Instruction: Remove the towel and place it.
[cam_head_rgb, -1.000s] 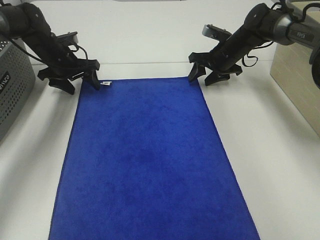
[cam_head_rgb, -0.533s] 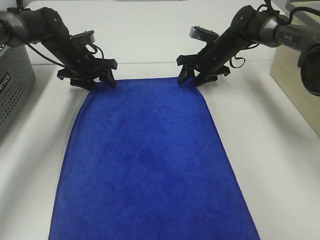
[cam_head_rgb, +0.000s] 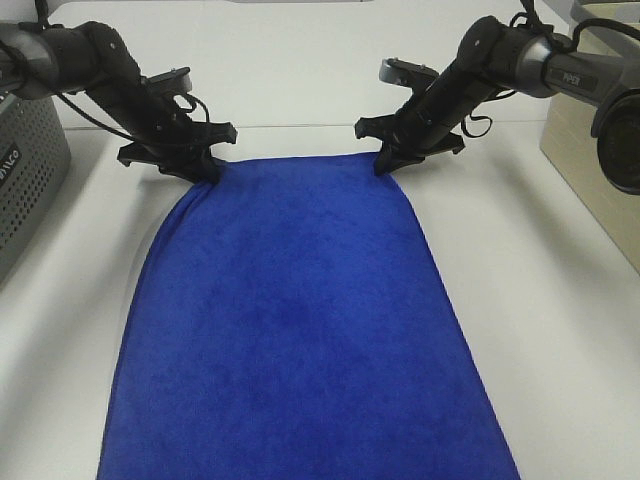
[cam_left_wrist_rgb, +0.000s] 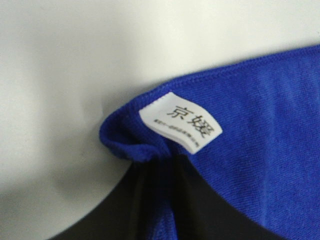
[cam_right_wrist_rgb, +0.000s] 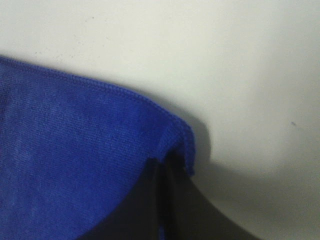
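Presently the towel (cam_head_rgb: 300, 320) lies spread flat on the white counter (cam_head_rgb: 560, 300), its near end cut off by the lower frame edge of the high view. At its far left corner the left hand (cam_head_rgb: 205, 165) is clamped on the cloth; the left wrist view shows the corner bunched between the dark fingers (cam_left_wrist_rgb: 155, 200), with a small white tag (cam_left_wrist_rgb: 181, 122) printed in characters lying just beside the pinch. At the far right corner the right hand (cam_head_rgb: 385, 160) is likewise clamped on the towel, the stitched edge (cam_right_wrist_rgb: 115, 90) puckering where it enters the grip. A grey perforated box (cam_head_rgb: 25, 170) stands at the left margin and a pale box (cam_head_rgb: 600, 170) at the right; both are cropped and their contents cannot be seen.
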